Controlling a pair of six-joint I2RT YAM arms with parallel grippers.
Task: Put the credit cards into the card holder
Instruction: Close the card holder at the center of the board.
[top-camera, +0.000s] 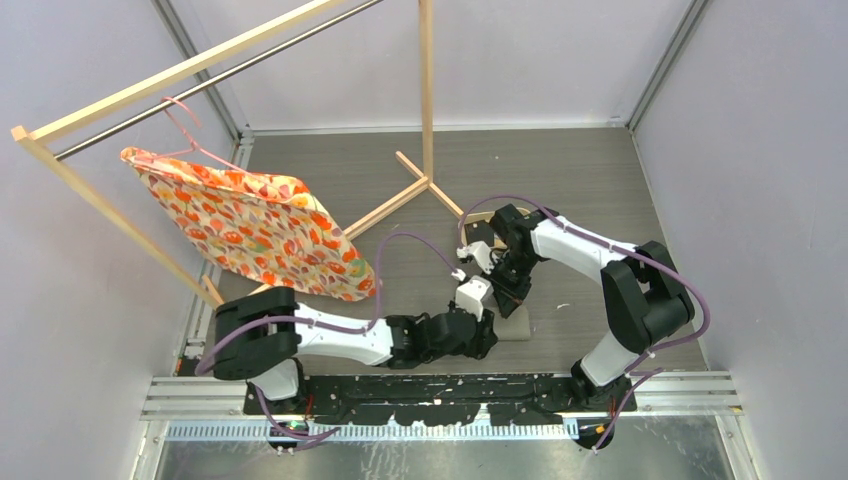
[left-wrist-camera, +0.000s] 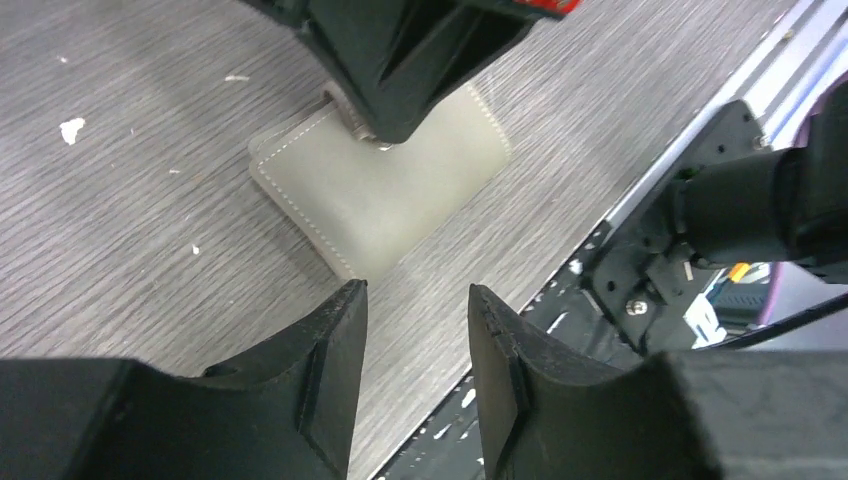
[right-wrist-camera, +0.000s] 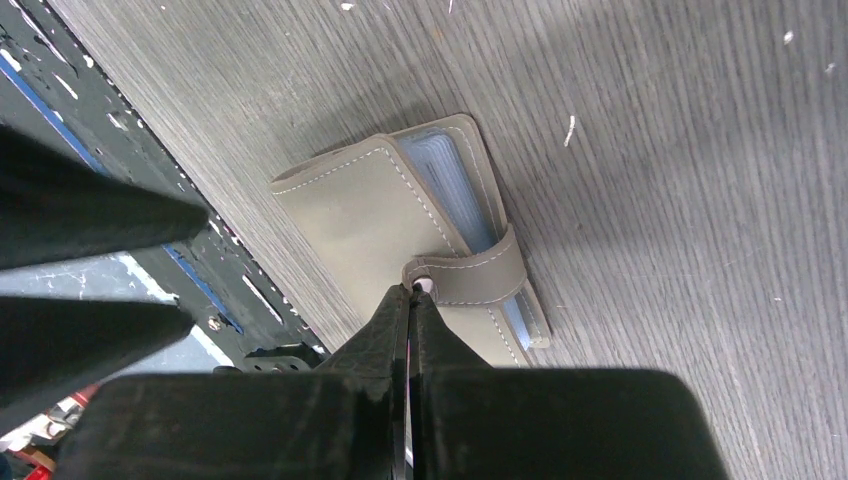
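card holder lies folded directly under right claw, tips pressed together.

Bright, even overhead light, soft shadows (the left end effector looms dark, slightly blurred).

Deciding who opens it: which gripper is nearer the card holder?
Right. The right gripper, shut, meets the card holder at its strap snap; the left gripper is open just off one corner, apart.
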